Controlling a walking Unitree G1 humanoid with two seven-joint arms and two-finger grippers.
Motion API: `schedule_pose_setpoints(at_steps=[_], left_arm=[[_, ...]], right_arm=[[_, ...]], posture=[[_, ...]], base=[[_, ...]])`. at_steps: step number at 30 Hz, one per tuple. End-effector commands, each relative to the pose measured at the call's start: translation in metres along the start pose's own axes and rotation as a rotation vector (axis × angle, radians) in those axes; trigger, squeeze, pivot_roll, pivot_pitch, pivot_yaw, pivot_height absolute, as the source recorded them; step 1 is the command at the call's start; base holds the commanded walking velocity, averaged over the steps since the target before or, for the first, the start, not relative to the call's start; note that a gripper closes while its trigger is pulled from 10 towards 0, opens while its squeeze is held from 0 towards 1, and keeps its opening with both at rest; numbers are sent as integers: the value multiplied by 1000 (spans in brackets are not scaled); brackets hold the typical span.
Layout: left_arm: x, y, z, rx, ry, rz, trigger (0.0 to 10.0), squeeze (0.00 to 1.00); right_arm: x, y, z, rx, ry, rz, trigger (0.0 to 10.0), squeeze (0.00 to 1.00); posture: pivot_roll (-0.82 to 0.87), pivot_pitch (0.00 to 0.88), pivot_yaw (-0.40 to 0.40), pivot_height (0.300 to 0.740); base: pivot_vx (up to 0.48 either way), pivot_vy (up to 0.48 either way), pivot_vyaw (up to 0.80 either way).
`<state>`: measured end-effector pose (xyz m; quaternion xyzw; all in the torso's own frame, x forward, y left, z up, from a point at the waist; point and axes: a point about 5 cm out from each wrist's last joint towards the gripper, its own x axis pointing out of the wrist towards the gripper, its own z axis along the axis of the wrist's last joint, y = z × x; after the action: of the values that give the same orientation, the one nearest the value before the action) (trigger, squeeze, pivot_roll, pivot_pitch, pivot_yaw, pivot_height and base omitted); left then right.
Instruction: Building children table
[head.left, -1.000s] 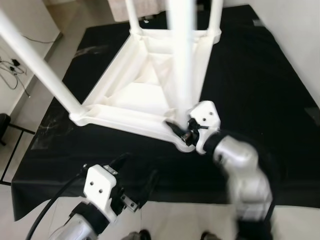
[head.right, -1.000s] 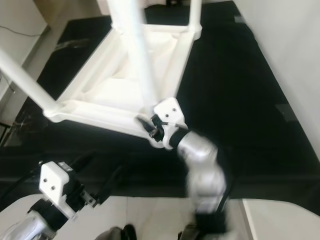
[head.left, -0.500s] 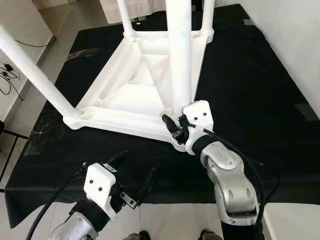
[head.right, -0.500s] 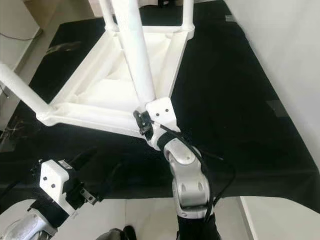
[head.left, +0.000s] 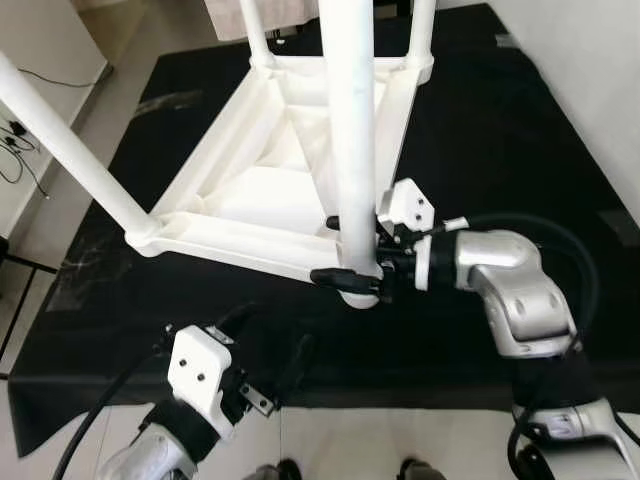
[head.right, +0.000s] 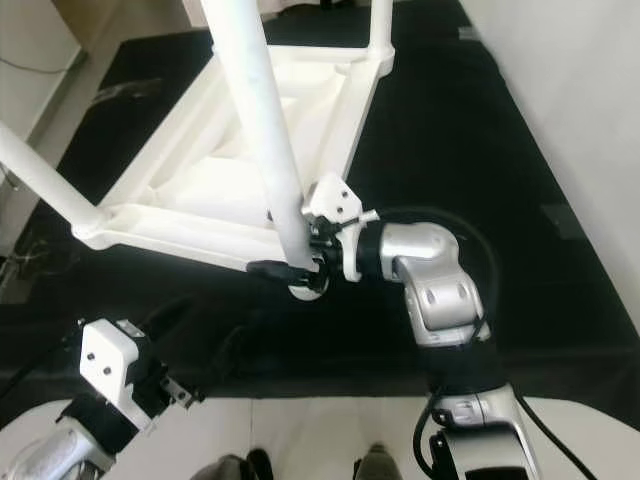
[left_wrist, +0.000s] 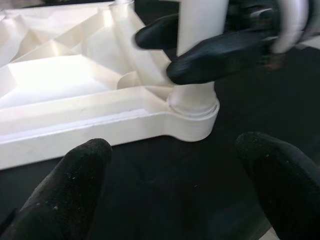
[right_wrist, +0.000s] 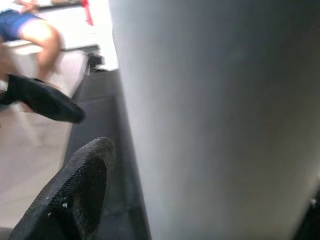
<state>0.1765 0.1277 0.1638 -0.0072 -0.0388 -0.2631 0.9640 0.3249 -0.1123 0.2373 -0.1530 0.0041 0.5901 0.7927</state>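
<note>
A white children's table (head.left: 262, 190) lies upside down on a black mat (head.left: 500, 150), its legs pointing up. My right gripper (head.left: 327, 249) reaches in from the right and is open around the near table leg (head.left: 356, 150) just above its corner socket (left_wrist: 192, 122). One finger (left_wrist: 220, 55) crosses the leg's front and the other finger (left_wrist: 155, 35) sits behind it. My left gripper (head.left: 270, 335) hovers low over the mat's near edge, open and holding nothing, its fingers (left_wrist: 75, 185) pointed at that corner.
A second leg (head.left: 70, 150) slants up at the left and two more stand at the far corners. Pale floor with cables (head.left: 15, 150) lies left of the mat, a white wall (head.left: 600, 80) at the right. A person's leg (right_wrist: 45, 40) shows beyond the mat.
My right arm has swung out to the right. Its gripper, which pointed up-left at the corner socket, now comes in sideways with its fingers open on either side of the leg. The left gripper has stayed put.
</note>
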Motion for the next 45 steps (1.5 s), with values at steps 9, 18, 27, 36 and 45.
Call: schedule_pose_setpoints(at_steps=[9,18,27,36,45], left_arm=[[-7,-3,-3,-10,39,0,10000,0],[-10,-5,-2,-18,44,0,10000,0],[-10,-2,-2,-16,45,2,10000,0],[-7,-1,-5,-4,45,-1,10000,0],[-5,0,-5,-2,41,10,10000,0]], right_arm=[[16,-10,-1,13,-14,208,0,0],[3,-18,-19,51,19,-46,0,0],[-15,62,-46,333,195,-1067,0,0],[25,54,-38,332,86,-837,10000,0],[40,60,-7,248,-109,-240,10000,1000]], posture=[[-11,260,115,740],[-33,283,108,740],[-64,284,126,740],[-43,243,102,740],[-32,234,104,740]], base=[[0,0,0],[0,0,0],[0,0,0],[0,0,0],[0,0,0]])
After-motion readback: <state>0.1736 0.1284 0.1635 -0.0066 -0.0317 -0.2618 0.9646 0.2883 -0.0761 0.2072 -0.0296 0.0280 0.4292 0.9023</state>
